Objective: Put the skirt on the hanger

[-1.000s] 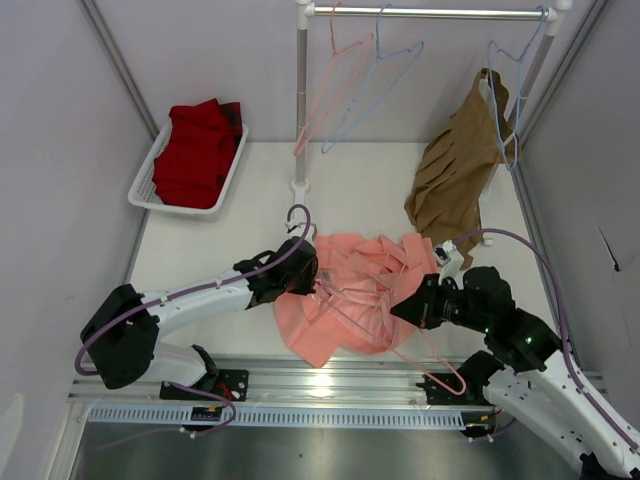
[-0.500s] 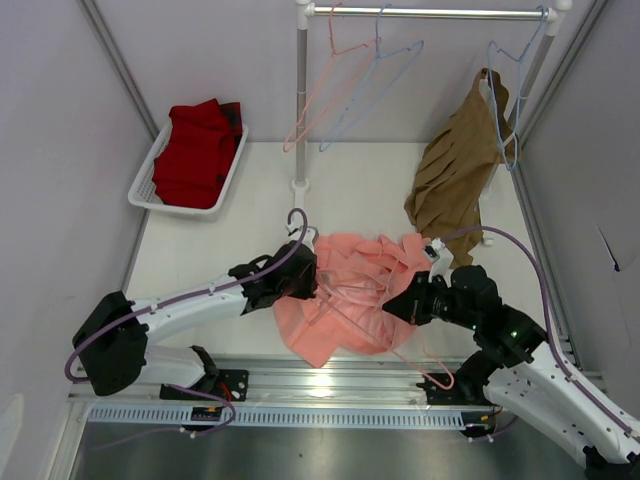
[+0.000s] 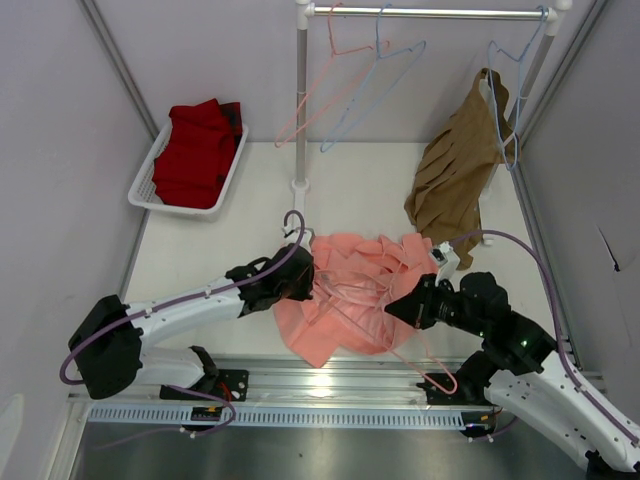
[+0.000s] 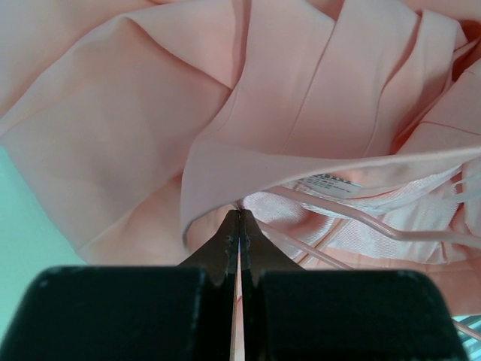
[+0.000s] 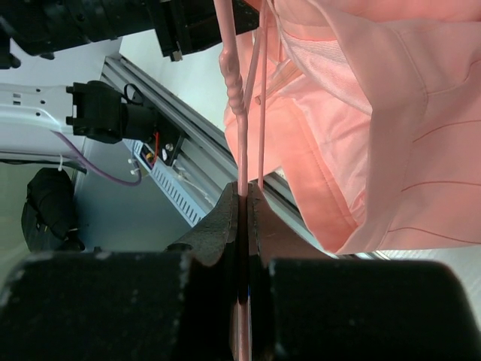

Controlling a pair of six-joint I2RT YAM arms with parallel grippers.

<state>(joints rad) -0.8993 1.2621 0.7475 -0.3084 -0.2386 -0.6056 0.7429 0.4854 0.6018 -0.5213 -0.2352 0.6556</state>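
The salmon-pink pleated skirt (image 3: 340, 320) lies crumpled on the table between my arms. The pink wire hanger (image 3: 453, 381) runs through its folds, with one shoulder end sticking out over the front edge. My left gripper (image 3: 308, 285) is at the skirt's left side, shut on a thin fold of the skirt (image 4: 150, 128) at its tips (image 4: 240, 214). Hanger wire (image 4: 376, 220) shows just beyond, inside the waistband. My right gripper (image 3: 392, 305) is at the skirt's right side, shut (image 5: 243, 192) on the hanger wire (image 5: 234, 83), with the skirt (image 5: 361, 135) draped to its left.
A white basket (image 3: 150, 170) with dark red cloth (image 3: 195, 150) sits back left. A clothes rail (image 3: 430, 13) on a post (image 3: 301, 100) carries another pink hanger (image 3: 315, 95), light-blue hangers (image 3: 370, 90) and a brown garment (image 3: 450, 170). A metal track (image 3: 330, 375) runs along the front edge.
The pink hanger on the rail has swung to the left. The right gripper and the held hanger shifted slightly; the left arm's elbow moved left. Both grips are unchanged.
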